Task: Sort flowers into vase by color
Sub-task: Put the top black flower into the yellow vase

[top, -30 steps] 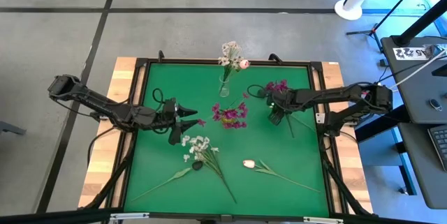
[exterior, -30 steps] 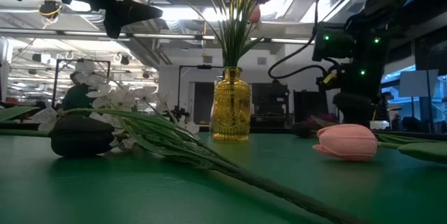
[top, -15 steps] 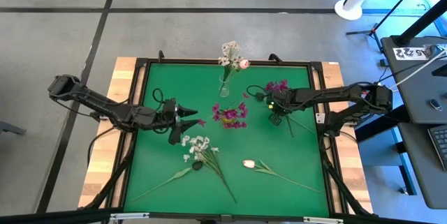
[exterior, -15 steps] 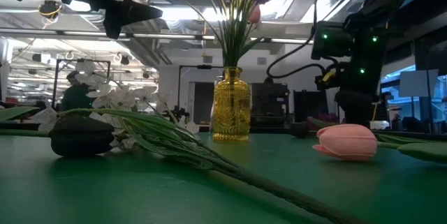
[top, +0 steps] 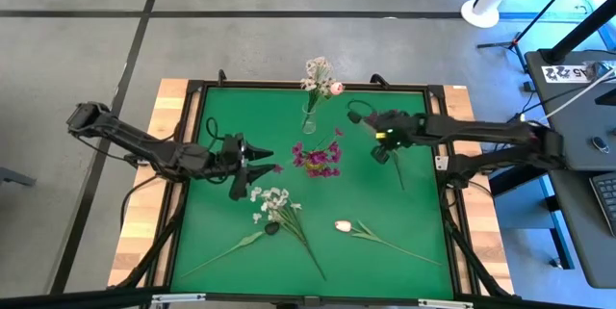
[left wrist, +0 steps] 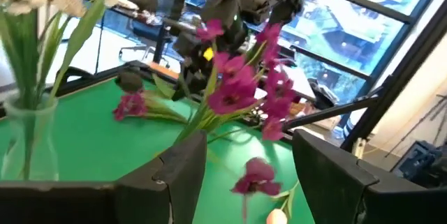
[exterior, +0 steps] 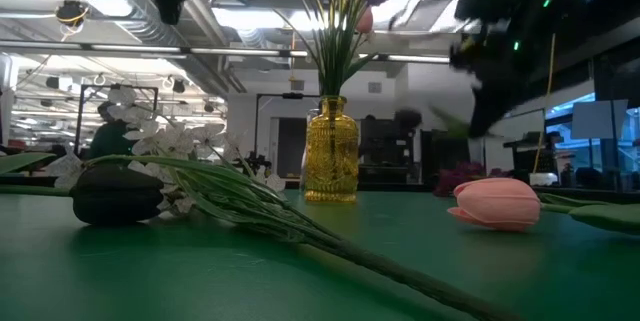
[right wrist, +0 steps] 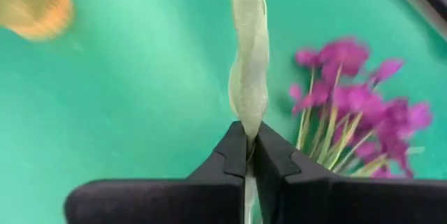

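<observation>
The right hand (top: 384,141) hangs over the right part of the green desk (top: 221,222), its two dark fingers (right wrist: 229,155) pinched tight on the slender green stem (right wrist: 248,77) of a flower, which rises straight out from between the tips; the right wrist view shows a smooth, pale leaf wrapped along that stem. The stem trails from this hand toward the near right in the high view. Just left of this hand, at the desk's middle, a bushy magenta cluster (top: 318,158) fans out on thin stalks. The left hand (top: 252,155) hovers left of that cluster, its fingers spread apart and holding nothing. At the far middle stands a clear glass vase (exterior: 331,151) with white and pink blooms. Near the front lie a spray of small white blossoms (top: 272,200) and a smooth pink tulip bud (top: 343,224) on long stems.
</observation>
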`<state>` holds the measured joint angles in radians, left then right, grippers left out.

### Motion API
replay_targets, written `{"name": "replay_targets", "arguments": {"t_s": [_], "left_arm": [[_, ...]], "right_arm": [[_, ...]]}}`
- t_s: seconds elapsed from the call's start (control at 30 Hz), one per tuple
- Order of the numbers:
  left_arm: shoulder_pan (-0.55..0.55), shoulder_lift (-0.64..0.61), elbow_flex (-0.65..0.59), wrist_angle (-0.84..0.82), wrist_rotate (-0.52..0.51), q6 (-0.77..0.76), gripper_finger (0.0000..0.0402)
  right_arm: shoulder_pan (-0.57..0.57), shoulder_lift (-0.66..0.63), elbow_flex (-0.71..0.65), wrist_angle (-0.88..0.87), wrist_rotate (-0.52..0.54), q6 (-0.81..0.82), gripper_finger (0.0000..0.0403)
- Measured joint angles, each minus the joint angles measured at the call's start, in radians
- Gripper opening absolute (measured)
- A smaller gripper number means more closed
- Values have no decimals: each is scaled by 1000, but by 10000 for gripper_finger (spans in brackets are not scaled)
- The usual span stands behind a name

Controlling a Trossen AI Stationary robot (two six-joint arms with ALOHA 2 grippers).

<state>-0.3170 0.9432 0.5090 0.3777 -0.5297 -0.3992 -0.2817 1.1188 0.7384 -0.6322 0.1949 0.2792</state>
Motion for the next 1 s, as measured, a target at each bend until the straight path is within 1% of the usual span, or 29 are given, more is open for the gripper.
{"name": "replay_targets", "arguments": {"t_s": [0.13, 0.27, 0.4, 0.5, 0.6, 0.83, 1.0], "left_arm": [[-13, -24, 60, -23, 0, 32, 206], [-20, -49, 115, -34, -13, 71, 206], [-21, -59, 139, -67, -104, 93, 206], [-20, -59, 139, -93, -181, 96, 206], [-19, -58, 139, -123, -225, 83, 206], [-19, -58, 139, -126, -232, -29, 206], [-19, -46, 139, -125, -232, -46, 206]], "right_arm": [[0, -152, 3, 72, -33, -26, 7], [0, -277, 3, 177, -113, -84, 6], [0, -352, 3, 291, -224, -128, 4], [0, -372, 4, 356, -297, -153, 5], [1, -371, 4, 403, -356, -181, 5], [0, -362, 4, 529, -491, -203, 5], [0, -353, 4, 588, -578, -210, 5]]}}
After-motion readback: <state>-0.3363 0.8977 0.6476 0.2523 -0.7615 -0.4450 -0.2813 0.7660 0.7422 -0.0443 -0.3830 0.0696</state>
